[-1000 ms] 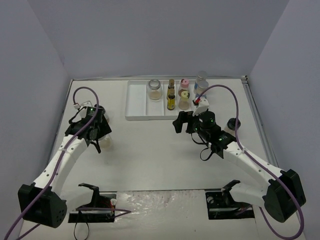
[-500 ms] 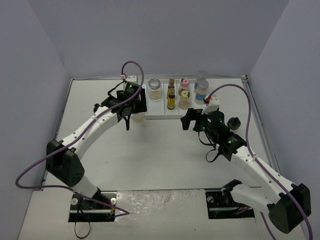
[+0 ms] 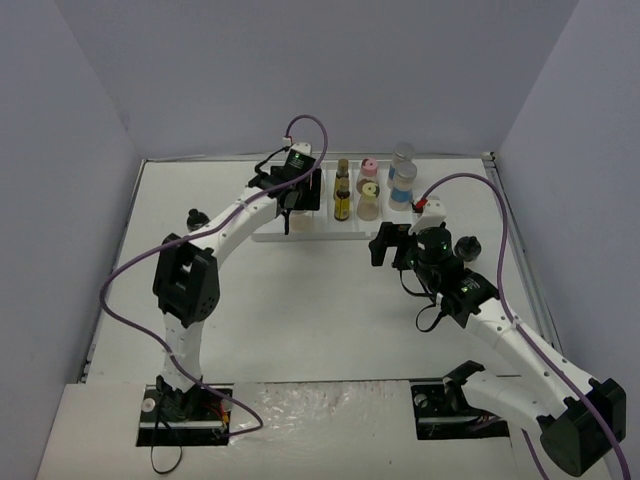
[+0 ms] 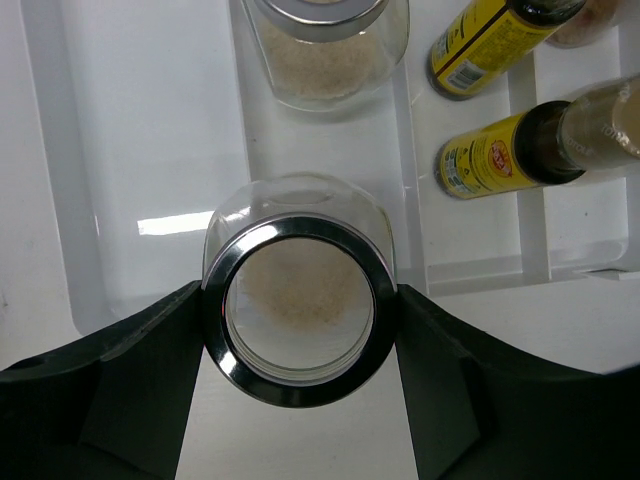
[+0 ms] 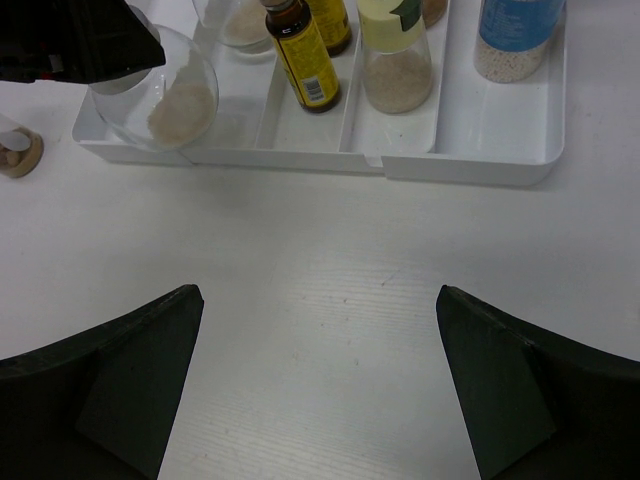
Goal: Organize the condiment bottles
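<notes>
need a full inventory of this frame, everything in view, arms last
tray: 1, white, divided, far centre of the table.
standing jar: 1, clear, tan powder, tray's second compartment from the left.
held jar: 1, clear, tan powder, tilted at the tray's near-left corner.
amber bottles: 2, yellow labels, third compartment, one behind the other.
pink-capped bottle: 1, back of the fourth compartment.
yellow-capped jar: 1, clear, tan powder, in front of it.
blue-labelled bottles: 2, clear, right compartment.
black-capped bottles: 2, on the table, one left of the tray, one right.
table: 1, white.
left gripper: black, shut on the held jar.
right gripper: black, open, over bare table before the tray.
</notes>
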`<action>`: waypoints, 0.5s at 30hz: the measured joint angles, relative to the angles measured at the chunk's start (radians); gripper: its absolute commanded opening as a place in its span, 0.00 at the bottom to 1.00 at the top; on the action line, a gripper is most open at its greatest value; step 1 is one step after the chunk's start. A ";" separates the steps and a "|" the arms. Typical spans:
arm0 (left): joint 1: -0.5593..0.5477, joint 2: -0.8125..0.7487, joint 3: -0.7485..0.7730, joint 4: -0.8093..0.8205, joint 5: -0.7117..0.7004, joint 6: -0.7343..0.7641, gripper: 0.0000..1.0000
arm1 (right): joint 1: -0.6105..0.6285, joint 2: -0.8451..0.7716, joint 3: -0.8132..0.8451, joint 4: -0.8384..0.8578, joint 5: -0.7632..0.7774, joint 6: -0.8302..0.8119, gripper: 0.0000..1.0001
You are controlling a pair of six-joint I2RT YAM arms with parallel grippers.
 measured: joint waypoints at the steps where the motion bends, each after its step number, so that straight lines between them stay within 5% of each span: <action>1: 0.001 0.016 0.014 0.005 0.003 0.003 0.00 | 0.000 0.000 0.000 -0.005 0.000 0.000 1.00; 15: 0.009 0.143 0.090 0.071 0.035 0.016 0.00 | -0.005 -0.008 0.000 -0.021 0.011 0.015 1.00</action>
